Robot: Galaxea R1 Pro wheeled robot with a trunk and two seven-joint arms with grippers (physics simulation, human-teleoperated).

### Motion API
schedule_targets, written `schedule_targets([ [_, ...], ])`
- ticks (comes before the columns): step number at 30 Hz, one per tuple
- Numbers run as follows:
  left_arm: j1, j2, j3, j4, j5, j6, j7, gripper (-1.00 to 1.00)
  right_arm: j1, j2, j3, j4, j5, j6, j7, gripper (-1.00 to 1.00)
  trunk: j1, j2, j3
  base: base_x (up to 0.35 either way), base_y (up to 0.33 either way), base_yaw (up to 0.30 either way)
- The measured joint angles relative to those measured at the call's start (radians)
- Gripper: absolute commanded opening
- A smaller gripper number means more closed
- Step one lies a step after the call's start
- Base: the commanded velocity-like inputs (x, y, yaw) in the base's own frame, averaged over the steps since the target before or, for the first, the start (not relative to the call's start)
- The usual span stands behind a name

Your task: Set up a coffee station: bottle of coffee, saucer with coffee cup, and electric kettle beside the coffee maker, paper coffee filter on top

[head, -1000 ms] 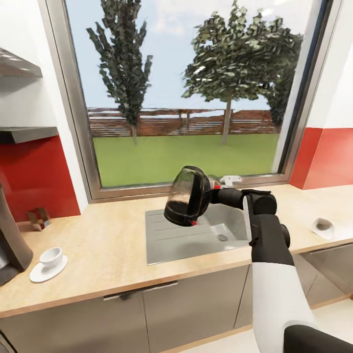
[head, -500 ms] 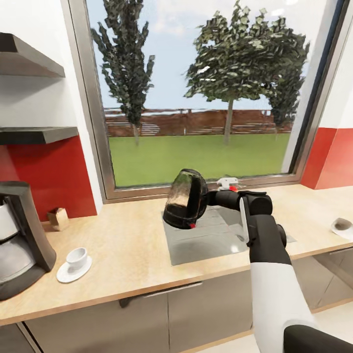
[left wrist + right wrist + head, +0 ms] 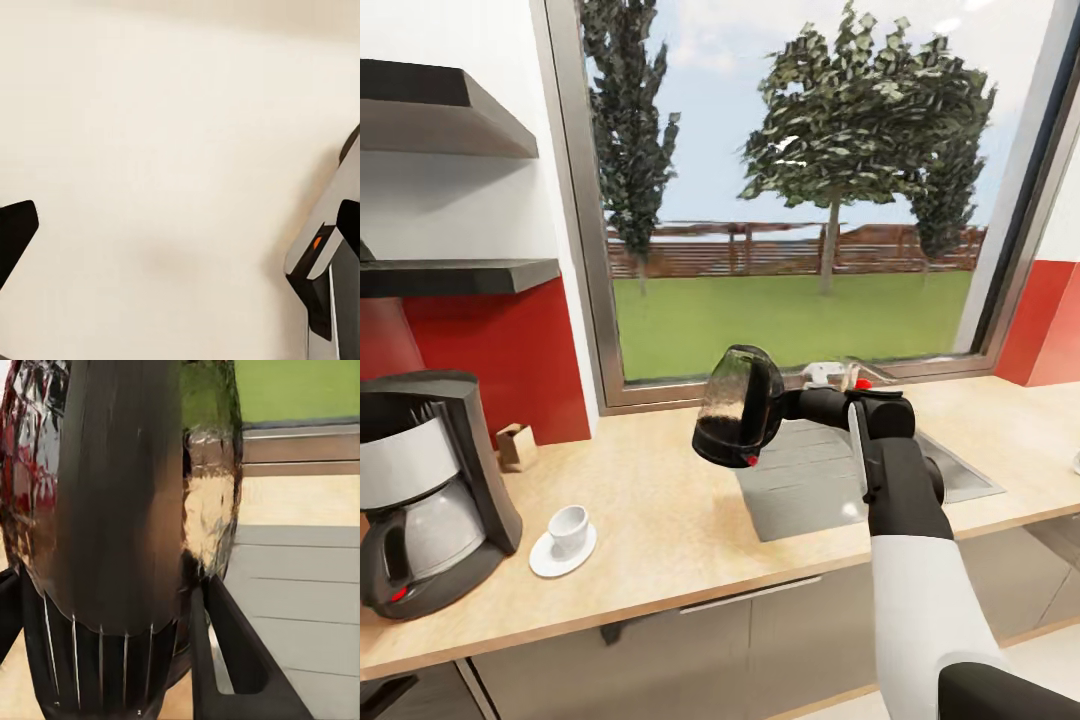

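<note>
Item: electric kettle (image 3: 738,405), tilted, airborne above the kitchen countertop (image 3: 650,500), our right gripper (image 3: 785,402) clamped on it; risk—slipping free in transit.

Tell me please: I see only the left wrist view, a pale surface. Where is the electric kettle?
Observer: The right hand holds the electric kettle by its handle, in the air above the kitchen countertop, near the sink.
Operator: Is it upright?
Observer: No, it is tipped onto its side.
Operator: Is the cup placed?
Observer: Yes, the coffee cup stands on the saucer, beside the coffee maker.
</note>
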Motion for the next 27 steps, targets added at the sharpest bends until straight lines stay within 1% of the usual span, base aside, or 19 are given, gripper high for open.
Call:
schedule_targets([
  [4, 0.0, 0.0, 0.0, 0.0, -0.001, 0.0, 0.0, 1.0, 0.0, 0.0, 0.0, 0.001, 0.002, 0.002, 0.0, -1.0, 0.0, 0.0, 0.0, 0.0, 0.073, 0.0],
  [5, -0.001, -0.001, -0.001, 0.0, -0.001, -0.027, 0.0, 1.0, 0.0, 0.0, 0.001, 0.027, -0.012, 0.005, -0.025, -1.0, 0.0, 0.0, 0.0, 0.0, 0.001, 0.0],
  [6, 0.0, -0.001, -0.001, 0.0, -0.001, -0.03, 0.0, 1.0, 0.0, 0.0, 0.001, 0.04, 0.012, -0.006, -0.032, -1.0, 0.0, 0.0, 0.0, 0.0, 0.0, 0.0],
  [7, 0.0, -0.001, -0.001, 0.0, -0.002, -0.032, 0.0, 1.0, 0.0, 0.001, 0.007, 0.055, 0.019, -0.013, -0.036, -1.0, 0.0, 0.0, 0.0, 0.0, 0.0, 0.0],
  [8, 0.0, -0.001, -0.001, 0.0, -0.002, -0.033, 0.0, 1.0, 0.0, 0.002, 0.037, 0.075, 0.011, -0.011, -0.044, -1.0, 0.0, 0.0, 0.0, 0.0, 0.0, 0.0],
  [9, 0.0, -0.002, -0.002, 0.0, -0.002, -0.033, 0.0, 1.0, 0.0, 0.003, 0.083, 0.098, -0.007, -0.007, -0.068, -1.0, 0.0, 0.0, 0.0, 0.0, 0.0, 0.0],
  [10, 0.0, -0.002, -0.002, 0.0, -0.002, -0.033, -0.001, 1.0, 0.0, 0.003, 0.098, 0.105, -0.013, -0.008, -0.082, -1.0, 0.0, 0.0, 0.0, 0.0, 0.0, 0.0],
  [11, 0.0, -0.002, -0.002, 0.0, -0.003, -0.033, -0.001, 1.0, 0.0, 0.003, 0.118, 0.117, -0.005, -0.011, -0.107, -1.0, 0.0, 0.0, 0.0, 0.0, 0.0, 0.0],
  [13, 0.0, -0.002, -0.003, 0.0, -0.008, -0.033, 0.0, 1.0, 0.0, 0.004, 0.14, 0.13, 0.002, -0.015, -0.164, -1.0, 0.0, 0.0, 0.0, 0.0, 0.0, 0.0],
  [14, 0.0, -0.002, -0.003, 0.0, -0.008, -0.033, 0.0, 1.0, 0.0, 0.004, 0.144, 0.133, 0.001, -0.016, -0.179, -1.0, 0.0, 0.0, 0.0, 0.0, 0.0, 0.0],
  [16, -0.001, -0.002, -0.003, 0.0, -0.011, -0.033, 0.0, 1.0, -0.001, 0.004, 0.154, 0.157, -0.015, -0.033, -0.256, -1.0, 0.0, 0.0, 0.0, 0.0, 0.0, 0.0],
  [17, 0.0, -0.002, -0.003, 0.0, -0.012, -0.033, 0.0, 1.0, -0.003, 0.004, 0.156, 0.167, 0.002, -0.047, -0.284, -1.0, 0.0, 0.0, 0.0, 0.0, 0.0, 0.0],
  [18, 0.0, -0.002, -0.003, 0.0, -0.012, -0.034, 0.0, 1.0, -0.004, 0.004, 0.157, 0.175, 0.0, -0.055, -0.309, -1.0, 0.0, 0.0, 0.0, 0.0, 0.0, 0.0],
  [20, 0.0, -0.002, -0.004, 0.0, -0.013, -0.034, 0.0, 1.0, -0.009, 0.004, 0.159, 0.185, -0.021, -0.061, -0.349, -1.0, 0.0, 0.0, 0.0, 0.0, 0.0, 0.0],
  [22, 0.0, -0.002, -0.004, 0.0, -0.014, -0.035, 0.0, 1.0, -0.013, 0.004, 0.159, 0.189, -0.019, -0.066, -0.37, -1.0, 0.0, 0.0, 0.0, 0.0, 0.0, 0.0],
  [23, 0.0, -0.003, -0.004, 0.0, -0.014, -0.035, 0.0, 1.0, -0.019, 0.004, 0.159, 0.191, -0.041, -0.067, -0.388, -1.0, 0.0, 0.0, 0.0, 0.0, 0.0, 0.0],
  [24, 0.0, -0.003, -0.004, -0.001, -0.014, -0.035, 0.0, 1.0, -0.021, 0.004, 0.159, 0.192, -0.052, -0.066, -0.394, -1.0, 0.0, 0.0, 0.0, 0.0, 0.0, 0.0],
  [25, -0.001, -0.003, -0.004, -0.001, -0.015, -0.035, 0.0, 1.0, -0.033, 0.004, 0.161, 0.194, -0.08, -0.067, -0.421, -1.0, 0.0, 0.0, 0.0, 0.0, 0.0, 0.0],
  [27, -0.001, -0.004, -0.004, -0.001, -0.015, -0.035, -0.001, 1.0, -0.045, 0.004, 0.164, 0.194, -0.109, -0.068, -0.452, -1.0, 0.0, 0.0, 0.0, 0.0, 0.0, 0.0],
])
